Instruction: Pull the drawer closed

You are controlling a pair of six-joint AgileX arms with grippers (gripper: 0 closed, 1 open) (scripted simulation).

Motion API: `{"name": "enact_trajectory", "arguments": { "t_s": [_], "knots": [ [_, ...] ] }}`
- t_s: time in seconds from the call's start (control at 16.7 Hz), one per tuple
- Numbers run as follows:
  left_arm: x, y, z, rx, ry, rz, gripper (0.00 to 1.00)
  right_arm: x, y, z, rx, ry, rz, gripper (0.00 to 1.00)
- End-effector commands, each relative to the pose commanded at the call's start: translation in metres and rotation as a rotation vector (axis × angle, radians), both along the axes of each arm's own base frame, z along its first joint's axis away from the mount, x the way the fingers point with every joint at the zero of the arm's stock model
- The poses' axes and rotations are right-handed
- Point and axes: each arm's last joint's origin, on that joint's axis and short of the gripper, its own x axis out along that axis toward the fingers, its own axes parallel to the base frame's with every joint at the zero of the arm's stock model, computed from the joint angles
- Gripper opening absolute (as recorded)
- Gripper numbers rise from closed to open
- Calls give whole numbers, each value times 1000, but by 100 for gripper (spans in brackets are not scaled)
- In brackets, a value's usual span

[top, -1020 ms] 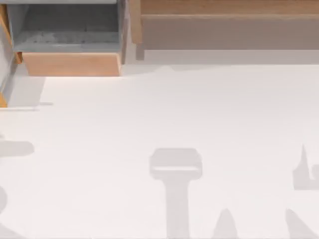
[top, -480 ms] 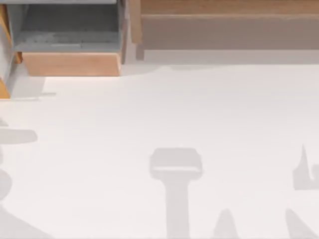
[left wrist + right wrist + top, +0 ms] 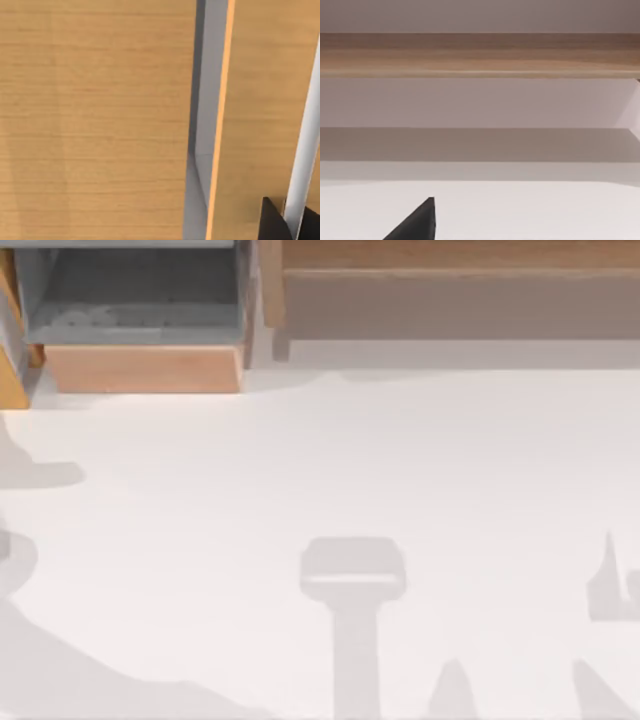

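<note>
While the top view puts the drawer (image 3: 140, 335) open at the far left of the white desk (image 3: 380, 460), beside a long wooden bench (image 3: 450, 280), it looks rigid and has a long silver bar handle, so pushing it by the handle seems best. Left wrist: close woodgrain; left gripper (image 3: 287, 225) state unreadable. Right wrist: right gripper (image 3: 417, 222) near the bench, can't tell either.

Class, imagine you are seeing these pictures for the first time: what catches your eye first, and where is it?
First, the open drawer with grey inner walls and a light orange-tan wooden front panel, standing pulled out at the table's far left. Beside it, along the far edge to the right, runs the long wooden bench-like piece with a grey-brown face. Large grey shadows spread over the white table nearer the camera.
</note>
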Motion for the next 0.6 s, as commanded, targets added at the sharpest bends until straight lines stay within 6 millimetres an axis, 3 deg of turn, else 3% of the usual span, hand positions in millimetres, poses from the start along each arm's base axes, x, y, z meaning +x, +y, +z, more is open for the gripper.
{"name": "enact_trajectory", "arguments": {
  "t_s": [0.24,0.6],
  "knots": [
    [8,2,-1,0,3,3,0,0,0,0,0,0,0,100],
    [56,1,0,0,-1,2,0,0,0,0,0,0,0,100]
  ]
}}
